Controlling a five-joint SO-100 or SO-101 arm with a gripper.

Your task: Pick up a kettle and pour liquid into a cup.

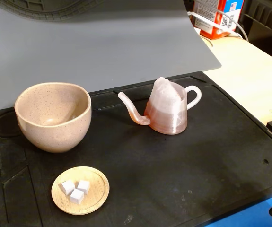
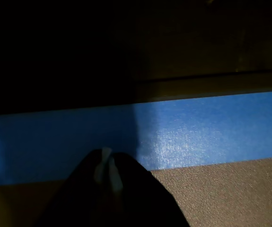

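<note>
The kettle [image 1: 168, 109] stands upright on the black mat [image 1: 211, 170] right of centre in the fixed view. It is translucent pinkish-white and redder low down, with its thin spout pointing left towards the cup and its loop handle to the right. The cup [image 1: 53, 116], a speckled beige bowl, stands at the left, and no liquid shows inside it. In the wrist view my gripper [image 2: 106, 163] is a dark shape at the bottom edge with its tips together, over a band of blue tape [image 2: 211, 127]. It holds nothing. The kettle and the cup are out of the wrist view.
A small wooden dish [image 1: 80, 190] with three white cubes lies in front of the cup. A grey sheet [image 1: 102, 47] rises behind the mat. A red-and-white container [image 1: 216, 16] stands at the back right on the pale table [image 1: 249, 71]. Blue tape edges the mat's front right corner [image 1: 249, 215].
</note>
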